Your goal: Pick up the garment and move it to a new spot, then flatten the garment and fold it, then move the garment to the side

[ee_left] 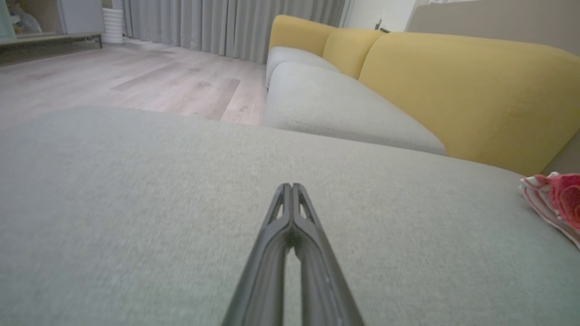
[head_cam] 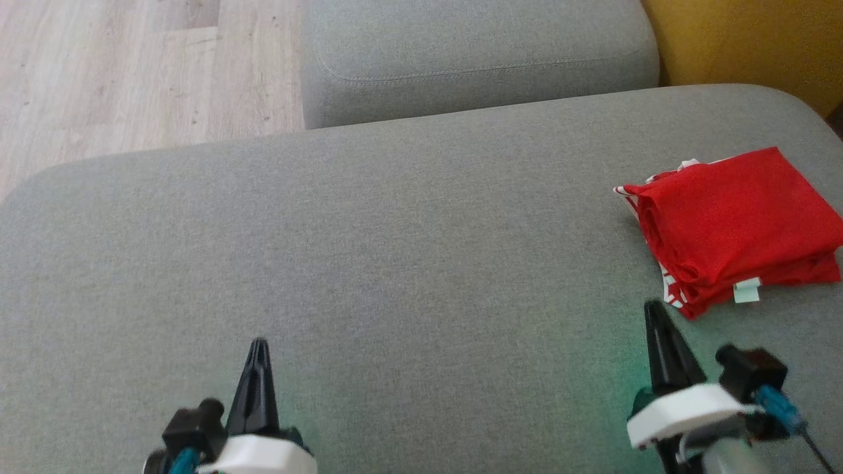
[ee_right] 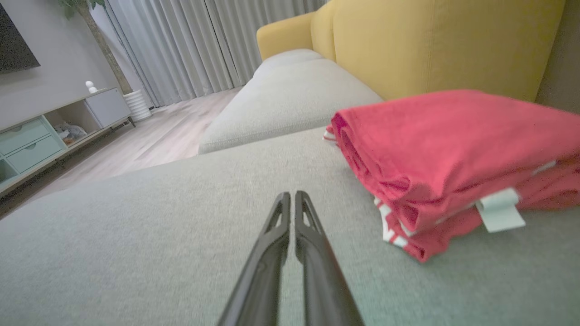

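Garment (head_cam: 737, 224) folded — yellow backrest (head_cam: 744, 46) behind.

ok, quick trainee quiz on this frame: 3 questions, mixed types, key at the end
1. True or false: the left gripper and the right gripper are both shut and hold nothing.
2. Where does the red garment lie on the grey cushion? A: beside the left gripper. B: just ahead of the right gripper. C: midway between the two.
3. Fill in: the garment lies ____, not spread flat.

Key: 1 true; 2 B; 3 folded.
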Robot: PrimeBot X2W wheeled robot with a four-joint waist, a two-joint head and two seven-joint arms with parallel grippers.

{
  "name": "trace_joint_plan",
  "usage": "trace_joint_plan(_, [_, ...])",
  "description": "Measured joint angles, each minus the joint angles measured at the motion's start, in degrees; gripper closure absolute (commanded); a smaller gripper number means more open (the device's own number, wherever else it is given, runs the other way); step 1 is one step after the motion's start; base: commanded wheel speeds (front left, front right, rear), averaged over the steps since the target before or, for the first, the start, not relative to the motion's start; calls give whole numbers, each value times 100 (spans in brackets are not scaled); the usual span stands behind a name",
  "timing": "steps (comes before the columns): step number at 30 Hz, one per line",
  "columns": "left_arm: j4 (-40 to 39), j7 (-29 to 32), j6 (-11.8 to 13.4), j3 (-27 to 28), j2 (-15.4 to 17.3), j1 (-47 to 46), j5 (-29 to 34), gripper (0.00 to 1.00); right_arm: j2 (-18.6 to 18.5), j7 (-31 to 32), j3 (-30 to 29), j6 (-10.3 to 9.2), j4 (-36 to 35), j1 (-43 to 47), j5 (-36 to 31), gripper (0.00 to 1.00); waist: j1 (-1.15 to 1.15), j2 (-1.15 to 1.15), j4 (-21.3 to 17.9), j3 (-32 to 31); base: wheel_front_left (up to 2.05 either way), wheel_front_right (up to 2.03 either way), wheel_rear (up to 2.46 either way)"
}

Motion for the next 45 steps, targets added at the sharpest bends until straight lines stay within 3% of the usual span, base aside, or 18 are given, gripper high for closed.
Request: trace_joint_plan(45, [-77, 760, -361, 567, -2, 42, -2584, 100, 15, 758, -378, -1, -210, 140, 2854, 100, 0, 0, 123, 26, 0, 0, 0])
